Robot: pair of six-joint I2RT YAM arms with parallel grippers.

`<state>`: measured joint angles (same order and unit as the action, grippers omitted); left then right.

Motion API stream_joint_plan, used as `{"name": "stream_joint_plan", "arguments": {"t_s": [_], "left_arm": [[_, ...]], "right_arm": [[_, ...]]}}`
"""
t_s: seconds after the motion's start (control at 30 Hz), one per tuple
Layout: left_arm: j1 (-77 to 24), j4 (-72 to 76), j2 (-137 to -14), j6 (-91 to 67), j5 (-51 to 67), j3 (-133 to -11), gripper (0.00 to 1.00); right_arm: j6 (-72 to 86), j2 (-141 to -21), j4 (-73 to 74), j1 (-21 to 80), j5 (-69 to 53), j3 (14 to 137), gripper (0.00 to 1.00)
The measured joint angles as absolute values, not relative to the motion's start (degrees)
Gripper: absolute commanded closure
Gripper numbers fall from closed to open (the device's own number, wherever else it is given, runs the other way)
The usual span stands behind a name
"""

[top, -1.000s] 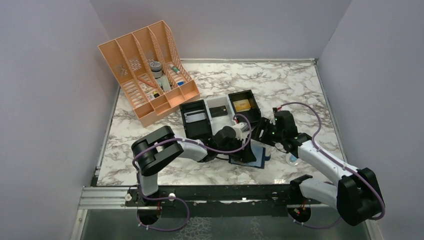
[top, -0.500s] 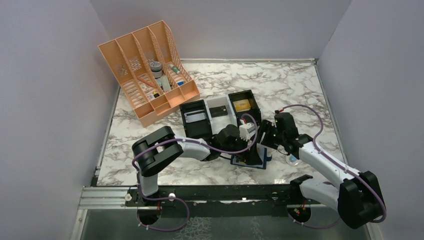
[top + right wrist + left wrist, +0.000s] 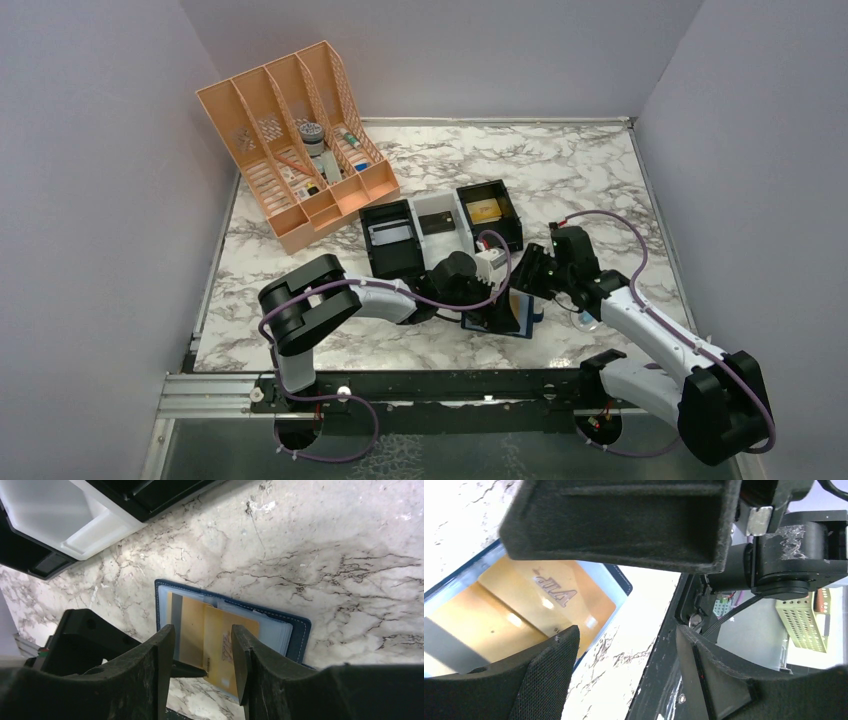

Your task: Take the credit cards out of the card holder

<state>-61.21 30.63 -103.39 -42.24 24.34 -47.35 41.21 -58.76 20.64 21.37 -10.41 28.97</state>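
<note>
The card holder (image 3: 522,317) lies open on the marble in front of the trays, its navy cover (image 3: 298,631) around pale inner pockets. Two gold-tan credit cards (image 3: 220,632) overlap in it, and the near one sticks out past the pocket edge. One of them shows "VIP" lettering (image 3: 555,586) in the left wrist view. My right gripper (image 3: 202,665) hovers over the cards, open, with both cards seen between its fingers. My left gripper (image 3: 629,665) is open at the holder's near edge, and one fingertip (image 3: 192,671) hovers over the card's corner.
Black and white box trays (image 3: 440,222) stand just behind the holder; the right one holds a gold card (image 3: 485,208). An orange slotted file rack (image 3: 290,140) is at the back left. The black front rail (image 3: 400,385) runs close below the holder.
My right gripper has shifted a little over the holder, and its jaws have narrowed. My left gripper has opened slightly and shifted a little at the holder's edge.
</note>
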Motion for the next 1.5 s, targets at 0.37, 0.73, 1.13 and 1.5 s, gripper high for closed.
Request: {"name": "stream_joint_plan", "arguments": {"t_s": [0.37,0.73,1.13,1.5], "left_arm": [[-61.21,27.27,-102.59,-41.82,18.74,-46.94,0.27],[-61.21,26.3,-103.31,-41.8,17.47,-47.05,0.28],[-61.28,25.69,-105.8,-40.95,18.39,-49.84,0.39],[-61.23,24.47,-101.62,-43.29,14.06,-44.71,0.39]], "right_arm": [[43.13,-60.14,25.21,21.37,-10.02,27.46,0.55],[43.72,-60.38,29.23,21.37,-7.92,27.24,0.54],[43.57,-62.78,27.79,21.26,-9.61,26.98,0.56],[40.77,-70.26,13.41,20.8,-22.13,25.98,0.54]]}}
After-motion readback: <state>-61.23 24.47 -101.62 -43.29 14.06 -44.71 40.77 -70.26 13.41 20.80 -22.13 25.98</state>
